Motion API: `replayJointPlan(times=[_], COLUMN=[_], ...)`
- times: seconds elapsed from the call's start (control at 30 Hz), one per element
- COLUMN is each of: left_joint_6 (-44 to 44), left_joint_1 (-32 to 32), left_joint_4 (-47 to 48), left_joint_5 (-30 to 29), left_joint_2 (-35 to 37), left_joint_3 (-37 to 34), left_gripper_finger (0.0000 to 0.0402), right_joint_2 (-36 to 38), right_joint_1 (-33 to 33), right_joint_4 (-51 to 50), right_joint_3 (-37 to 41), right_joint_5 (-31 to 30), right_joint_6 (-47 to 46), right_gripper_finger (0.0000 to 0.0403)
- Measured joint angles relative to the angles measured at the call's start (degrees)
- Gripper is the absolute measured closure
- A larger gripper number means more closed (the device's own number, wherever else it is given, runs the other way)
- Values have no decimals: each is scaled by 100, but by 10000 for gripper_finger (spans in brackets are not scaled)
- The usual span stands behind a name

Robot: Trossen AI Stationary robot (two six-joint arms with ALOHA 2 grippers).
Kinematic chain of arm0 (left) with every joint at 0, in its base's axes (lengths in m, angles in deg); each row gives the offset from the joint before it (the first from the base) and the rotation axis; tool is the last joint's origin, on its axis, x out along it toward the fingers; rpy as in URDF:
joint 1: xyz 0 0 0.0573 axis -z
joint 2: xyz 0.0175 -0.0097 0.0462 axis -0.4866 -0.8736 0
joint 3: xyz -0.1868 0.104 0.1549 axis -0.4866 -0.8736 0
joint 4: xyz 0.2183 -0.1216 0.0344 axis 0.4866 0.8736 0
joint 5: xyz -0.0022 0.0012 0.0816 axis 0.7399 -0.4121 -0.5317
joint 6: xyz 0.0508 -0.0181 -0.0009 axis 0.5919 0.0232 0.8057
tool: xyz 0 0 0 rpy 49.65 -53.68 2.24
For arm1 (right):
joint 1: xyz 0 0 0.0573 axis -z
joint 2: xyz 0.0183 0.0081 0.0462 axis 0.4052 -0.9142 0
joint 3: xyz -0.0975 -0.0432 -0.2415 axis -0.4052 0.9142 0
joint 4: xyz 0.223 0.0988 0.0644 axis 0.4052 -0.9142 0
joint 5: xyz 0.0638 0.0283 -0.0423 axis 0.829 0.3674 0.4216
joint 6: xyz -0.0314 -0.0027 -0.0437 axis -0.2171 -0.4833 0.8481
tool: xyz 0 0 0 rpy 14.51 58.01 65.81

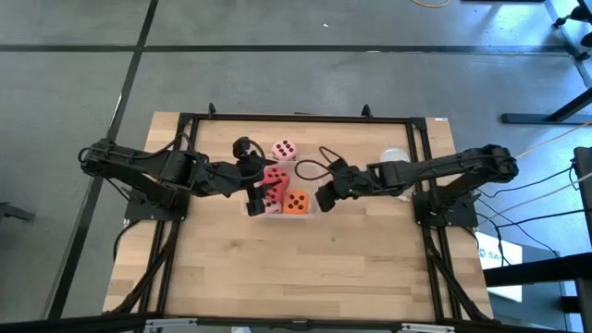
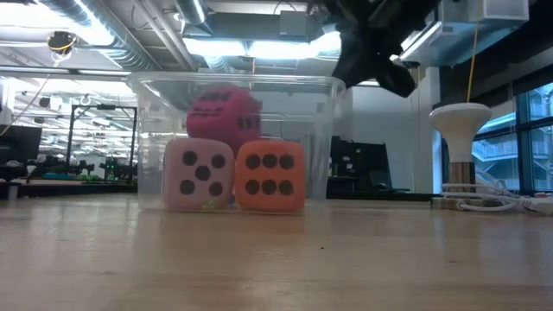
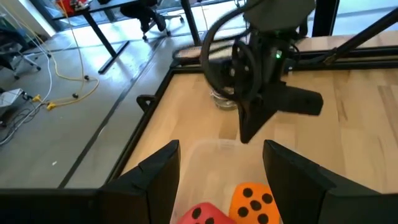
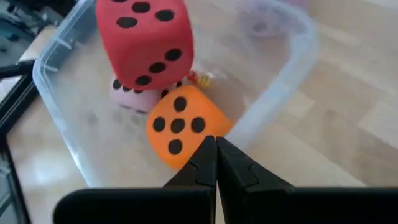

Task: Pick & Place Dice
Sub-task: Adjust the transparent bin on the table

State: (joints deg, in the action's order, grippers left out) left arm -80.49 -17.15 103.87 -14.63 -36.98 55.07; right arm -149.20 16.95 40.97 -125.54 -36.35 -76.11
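A clear plastic tub (image 1: 279, 211) stands mid-table. Inside it a pale pink die (image 2: 198, 174) and an orange die (image 2: 270, 175) sit side by side on the tub floor. A red die (image 4: 142, 38) rests on top of them. The second pale pink die (image 1: 284, 150) lies on the table just beyond the tub's far side. My left gripper (image 3: 221, 152) hovers open over the tub's left end, above the red and pale pink dice. My right gripper (image 4: 216, 142) is shut and raised beside the tub's right end, pointing at the orange die (image 4: 179, 124).
A white round-topped stand (image 2: 459, 147) is on the table to the right of the tub, behind my right arm. A black cable loop (image 1: 310, 168) on my right arm hangs above the tub's far right corner. A black frame (image 1: 421, 148) borders the wooden table (image 1: 296, 268), whose near half is bare.
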Motion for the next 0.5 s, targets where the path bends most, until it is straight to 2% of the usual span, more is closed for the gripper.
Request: replayJointPlan(times=[0.27,0.5], left_joint_6=[-71,-70], left_joint_1=[13,50], left_joint_4=[103,235], left_joint_5=[7,4], left_joint_2=[0,0], left_joint_3=[0,-2], left_gripper_finger=[187,187], right_joint_2=[-628,-615], right_joint_1=[133,153], right_joint_4=[58,-187], right_joint_3=[-442,-1034], right_joint_5=[491,-83], right_joint_6=[245,819], right_gripper_finger=[403,403])
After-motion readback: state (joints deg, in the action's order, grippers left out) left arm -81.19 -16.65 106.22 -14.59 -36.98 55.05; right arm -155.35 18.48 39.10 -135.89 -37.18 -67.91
